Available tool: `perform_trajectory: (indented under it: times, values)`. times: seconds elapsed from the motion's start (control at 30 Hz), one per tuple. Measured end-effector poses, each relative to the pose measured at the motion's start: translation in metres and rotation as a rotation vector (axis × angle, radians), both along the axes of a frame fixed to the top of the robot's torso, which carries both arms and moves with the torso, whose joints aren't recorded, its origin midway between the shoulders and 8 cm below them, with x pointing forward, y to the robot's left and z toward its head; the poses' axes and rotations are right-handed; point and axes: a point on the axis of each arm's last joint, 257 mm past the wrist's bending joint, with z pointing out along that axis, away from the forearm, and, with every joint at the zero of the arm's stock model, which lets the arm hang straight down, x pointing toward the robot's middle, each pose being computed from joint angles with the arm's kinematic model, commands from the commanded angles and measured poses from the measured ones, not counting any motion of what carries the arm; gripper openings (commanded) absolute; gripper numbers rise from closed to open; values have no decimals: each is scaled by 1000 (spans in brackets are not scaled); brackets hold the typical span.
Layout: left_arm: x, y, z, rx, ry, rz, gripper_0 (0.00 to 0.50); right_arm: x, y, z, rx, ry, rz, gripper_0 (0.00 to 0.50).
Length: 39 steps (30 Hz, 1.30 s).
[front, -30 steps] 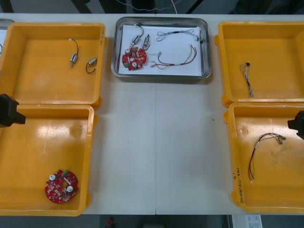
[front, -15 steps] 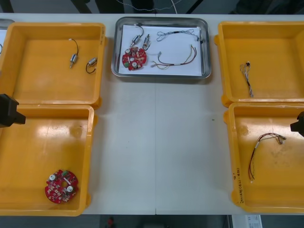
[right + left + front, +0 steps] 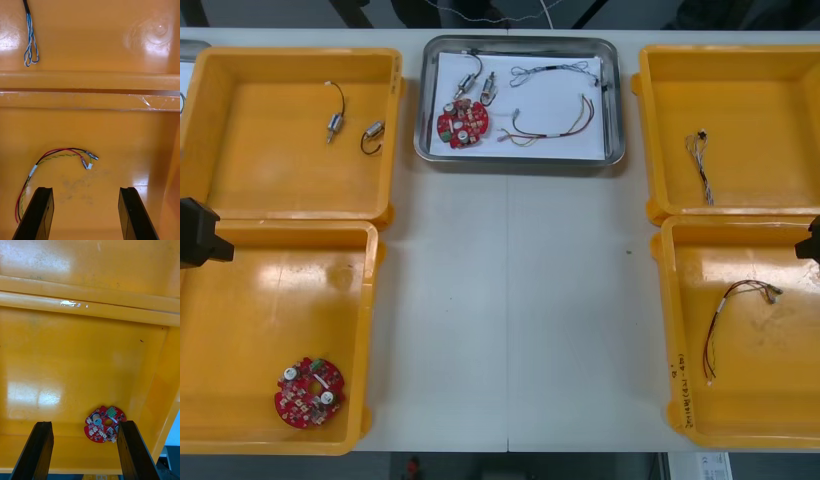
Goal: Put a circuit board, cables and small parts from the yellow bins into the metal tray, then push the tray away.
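Observation:
The metal tray (image 3: 617,100), white inside, stands at the table's far middle. It holds a red circuit board (image 3: 463,123), small metal parts (image 3: 477,85), a blue and white cable (image 3: 555,70) and a red and yellow cable (image 3: 552,120). My left gripper (image 3: 84,452) hangs open above the near left yellow bin (image 3: 370,330), where another red circuit board (image 3: 105,423) lies just ahead of its fingers. My right gripper (image 3: 86,213) is open over the near right yellow bin (image 3: 667,330), behind a red and yellow cable (image 3: 56,159). Neither gripper holds anything.
The far left bin (image 3: 395,130) holds two small metal parts (image 3: 337,122). A twisted blue and white cable (image 3: 701,165) lies in the far right bin (image 3: 645,130). My left arm (image 3: 195,232) and right arm (image 3: 811,243) sit at the table's side edges. Bare table lies between the bins.
My right arm has drawn back toward the right edge and slightly farther away. The left arm, tray and bin contents have not moved.

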Motion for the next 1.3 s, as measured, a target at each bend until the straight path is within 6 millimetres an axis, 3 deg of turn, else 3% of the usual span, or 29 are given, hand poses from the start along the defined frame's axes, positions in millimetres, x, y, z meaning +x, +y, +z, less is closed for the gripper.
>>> perform_trajectory:
  times: [1.3]
  values:
    - [0,0,0,0,0,0,500,4,4,-1,2,24,31,500]
